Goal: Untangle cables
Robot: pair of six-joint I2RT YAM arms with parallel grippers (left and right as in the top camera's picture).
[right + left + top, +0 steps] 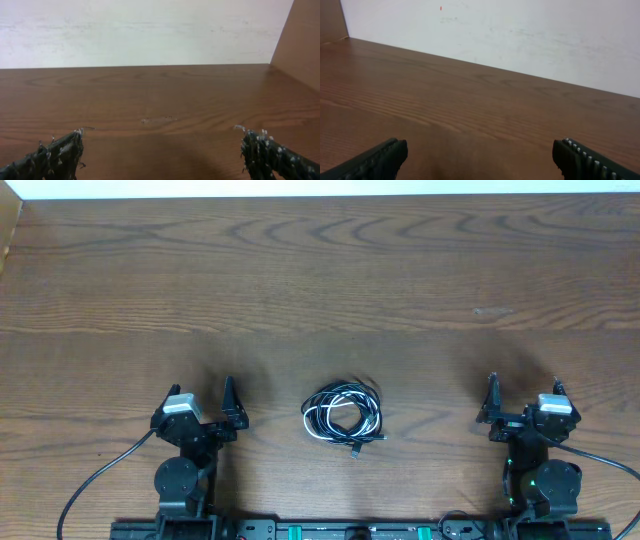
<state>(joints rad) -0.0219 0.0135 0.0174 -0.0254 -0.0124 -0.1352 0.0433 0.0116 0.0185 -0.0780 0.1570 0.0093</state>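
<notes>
The cables (pixel 343 417) lie in one small coil on the wooden table (pixel 320 280), black cords and a white one looped through each other, toward the near edge and about midway between the two arms. Neither arm touches them. One plug end pokes out on the near side of the coil. The left claw (pixel 479 159) sits well to the left of the bundle, its two fingers spread wide with nothing between them, and the right claw (pixel 162 152) sits well to the right in the same way, spread and empty. Both wrist cameras look out over bare wood toward the pale wall (pixel 520 35), so neither one has the coil in sight (the arms would have to swing inward before they could see what they reach for). As I judge it, nothing of the untangling is done yet, and the first grab carries the risk. The cords are thin and lie flat, so fingers coming down a little off could close on nothing or scrape the wood. A pinch across the whole bundle would likely lift it as one lump and pull the loops tighter. If both claws took hold of the same cord, pulling apart would cinch the tangle, and a careless drag toward the near side might foul it on the arm bases.
</notes>
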